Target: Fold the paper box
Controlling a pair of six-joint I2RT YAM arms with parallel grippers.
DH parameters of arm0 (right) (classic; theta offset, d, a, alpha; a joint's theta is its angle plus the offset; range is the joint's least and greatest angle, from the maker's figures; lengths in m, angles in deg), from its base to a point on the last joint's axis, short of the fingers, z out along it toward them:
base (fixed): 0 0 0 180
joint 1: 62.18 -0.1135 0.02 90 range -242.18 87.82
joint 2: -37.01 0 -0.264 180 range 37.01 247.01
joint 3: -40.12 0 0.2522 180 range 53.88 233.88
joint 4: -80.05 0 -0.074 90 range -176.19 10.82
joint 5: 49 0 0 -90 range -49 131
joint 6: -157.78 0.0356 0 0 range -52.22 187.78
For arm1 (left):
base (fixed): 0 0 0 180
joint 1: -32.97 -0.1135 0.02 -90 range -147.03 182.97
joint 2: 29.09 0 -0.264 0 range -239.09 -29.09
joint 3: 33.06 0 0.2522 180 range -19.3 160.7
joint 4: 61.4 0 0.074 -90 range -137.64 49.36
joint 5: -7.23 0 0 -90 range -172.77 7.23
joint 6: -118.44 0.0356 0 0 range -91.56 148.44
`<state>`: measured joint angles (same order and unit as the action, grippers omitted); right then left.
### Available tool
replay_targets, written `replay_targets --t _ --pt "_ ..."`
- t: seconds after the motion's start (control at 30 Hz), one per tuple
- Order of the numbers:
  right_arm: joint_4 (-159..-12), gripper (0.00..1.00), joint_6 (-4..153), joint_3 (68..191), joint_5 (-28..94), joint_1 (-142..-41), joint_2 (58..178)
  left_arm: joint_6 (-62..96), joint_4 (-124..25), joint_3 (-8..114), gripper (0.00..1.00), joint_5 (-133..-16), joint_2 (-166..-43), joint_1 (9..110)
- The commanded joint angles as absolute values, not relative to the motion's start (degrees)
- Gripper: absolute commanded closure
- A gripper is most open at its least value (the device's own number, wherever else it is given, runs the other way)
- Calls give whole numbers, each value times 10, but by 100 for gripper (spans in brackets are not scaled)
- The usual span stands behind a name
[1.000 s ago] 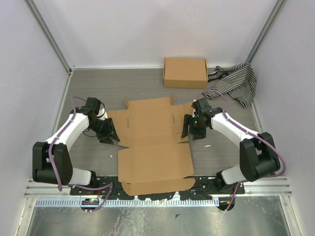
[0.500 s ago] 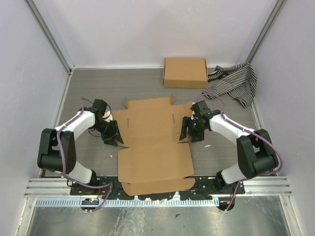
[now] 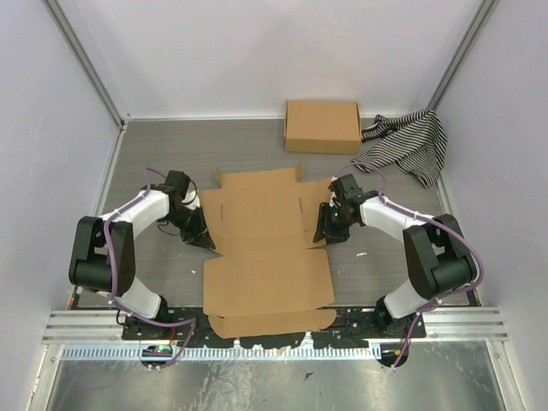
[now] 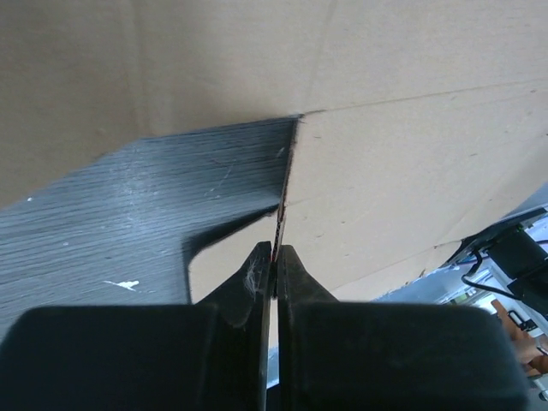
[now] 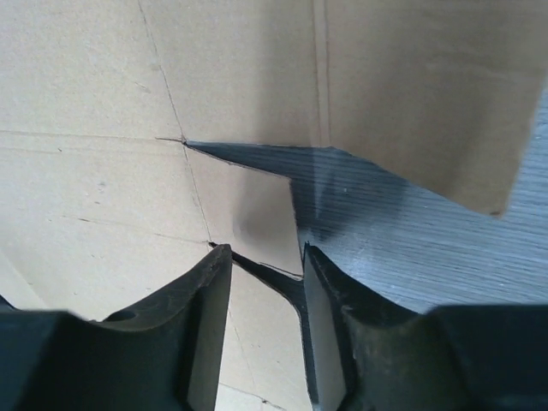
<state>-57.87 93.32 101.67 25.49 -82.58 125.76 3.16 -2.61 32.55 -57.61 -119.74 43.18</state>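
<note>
Your paper box [image 3: 265, 248] lies unfolded in the middle of the desk [image 3: 163, 158], its length running from 12 to 6 o'clock. Its near flap reaches the desk's edge at 6 o'clock, between the two arm bases.

Your left end effector [image 3: 201, 235] sits at the sheet's 9 o'clock edge, where the upper panel steps in toward the lower one. In the left wrist view its fingers [image 4: 248, 287] are pressed almost together, with a thin cardboard edge nipped between the tips, so it has hold of the box there.

Your right end effector [image 3: 325, 231] is at the 3 o'clock edge, level with the left one. Its fingers [image 5: 201, 291] stand clearly apart and grip nothing. They straddle a small cardboard tab with bare desk just to the right of it. You cannot tell whether either finger touches the tab. Above and to the right in that wrist view, a side flap is lifted a little off the desk and casts a shadow.

At about 12 o'clock, against the back wall, rests a second, ready-made cardboard box [image 3: 323, 126]. A striped cloth [image 3: 411, 141] is bunched just beside it, toward 1 o'clock.
</note>
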Motion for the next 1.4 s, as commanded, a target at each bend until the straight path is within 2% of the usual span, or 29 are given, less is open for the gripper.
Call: replay_targets --t 0.0,0.1,0.23,0.37,0.57,0.97,1.37 --pt "-611 62 934 1053 239 -829 1252 42 -24 366 92 -574 -1211 434" --pt "-607 72 931 1076 240 -831 1253 47 -16 396 95 -576 -1226 433" --pt "-591 74 924 1117 256 -838 1265 50 -6 430 95 -578 -1244 435" --pt "-573 69 919 1158 273 -851 1282 53 -6 457 92 -579 -1263 437" --pt "-569 53 919 1198 279 -882 1323 55 -6 481 89 -581 -1287 445" --pt "-554 50 933 1266 304 -944 1435 52 21 539 77 -590 -1326 476" --pt "-538 49 954 1272 324 -956 1454 45 28 574 76 -599 -1415 512"
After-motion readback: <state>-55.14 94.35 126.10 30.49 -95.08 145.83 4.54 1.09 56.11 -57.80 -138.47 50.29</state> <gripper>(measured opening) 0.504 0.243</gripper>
